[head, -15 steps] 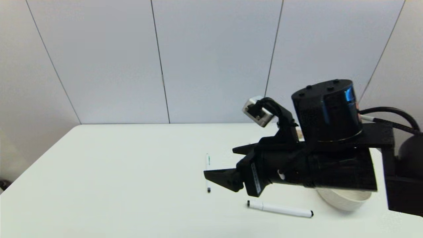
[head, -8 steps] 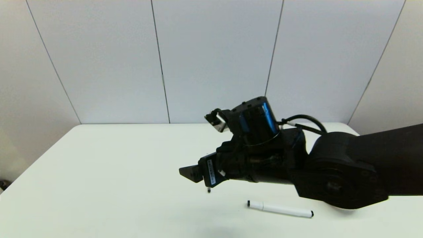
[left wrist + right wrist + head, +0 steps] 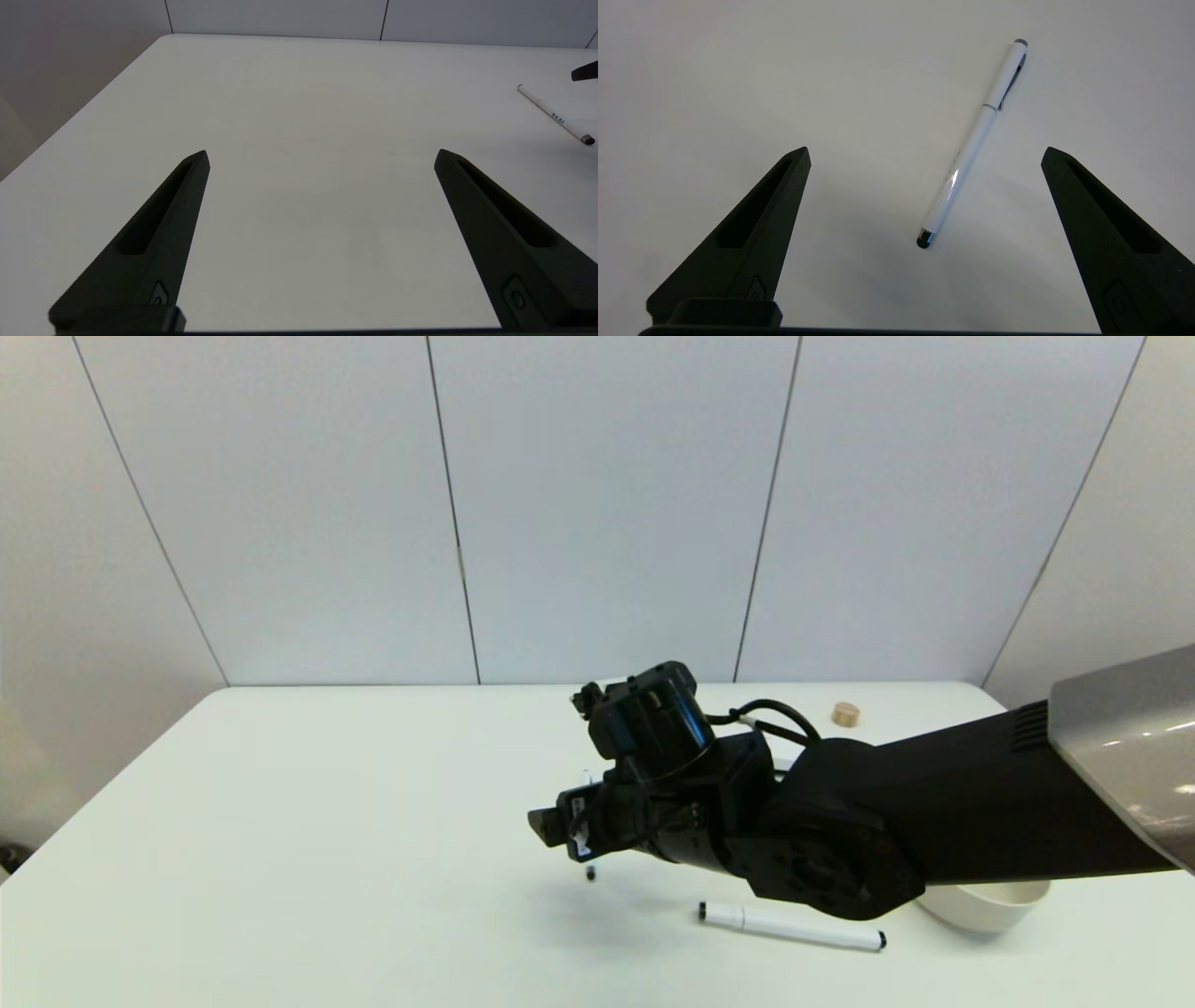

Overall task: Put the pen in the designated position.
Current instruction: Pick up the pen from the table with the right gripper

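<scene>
**A:** The pen (image 3: 966,158) is lying flat on the white table (image 3: 327,821), not picked up yet. The right gripper (image 3: 924,151) hangs right over it with its fingers spread wide, pen between them. Looks like the approach step.

**B:** Yeah, next it probably needs to drop lower and close across the thin barrel. Compared to a second ago, the right arm has reached further forward and now covers most of the pen from the head camera. The left gripper (image 3: 322,154) is parked off to the side, also spread wide. The thicker marker (image 3: 792,927) is untouched.
</scene>
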`<state>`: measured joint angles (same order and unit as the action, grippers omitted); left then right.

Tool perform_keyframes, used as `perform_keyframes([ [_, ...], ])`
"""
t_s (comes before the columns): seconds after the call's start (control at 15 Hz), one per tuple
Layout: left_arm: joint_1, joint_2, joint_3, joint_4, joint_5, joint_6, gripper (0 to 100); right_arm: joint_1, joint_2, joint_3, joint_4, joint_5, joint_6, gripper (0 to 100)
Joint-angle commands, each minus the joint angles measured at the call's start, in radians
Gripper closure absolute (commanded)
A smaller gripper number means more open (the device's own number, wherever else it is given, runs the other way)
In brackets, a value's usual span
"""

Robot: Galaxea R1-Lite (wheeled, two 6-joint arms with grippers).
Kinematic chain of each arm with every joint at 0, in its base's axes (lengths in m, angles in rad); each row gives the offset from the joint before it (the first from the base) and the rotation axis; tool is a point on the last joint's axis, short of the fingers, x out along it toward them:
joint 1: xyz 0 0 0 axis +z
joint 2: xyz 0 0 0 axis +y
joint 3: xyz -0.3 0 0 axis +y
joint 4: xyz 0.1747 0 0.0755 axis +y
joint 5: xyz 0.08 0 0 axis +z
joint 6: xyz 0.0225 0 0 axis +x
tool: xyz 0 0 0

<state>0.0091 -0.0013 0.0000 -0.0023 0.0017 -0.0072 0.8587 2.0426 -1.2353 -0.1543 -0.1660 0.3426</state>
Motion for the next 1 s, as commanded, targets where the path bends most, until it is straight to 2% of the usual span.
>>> perform_keyframes([
  [0.07,0.000,0.000,0.000,-0.001,0.000,0.000,0,-0.001,0.008,-0.009,0.004,-0.027,-0.008,0],
  [0.27,0.000,0.000,0.002,-0.001,0.000,0.000,0,-0.015,-0.010,-0.047,0.047,-0.056,-0.010,0],
  [0.4,0.000,0.000,0.000,-0.001,0.000,0.000,0,-0.013,-0.004,-0.058,0.038,-0.060,-0.013,0],
  [0.73,0.000,0.000,0.002,-0.001,0.000,0.000,0,-0.010,0.011,-0.067,0.093,-0.047,-0.013,0],
  [1.0,0.000,0.000,0.002,-0.001,0.000,0.000,0,0.010,0.054,-0.099,0.113,-0.058,-0.004,0],
])
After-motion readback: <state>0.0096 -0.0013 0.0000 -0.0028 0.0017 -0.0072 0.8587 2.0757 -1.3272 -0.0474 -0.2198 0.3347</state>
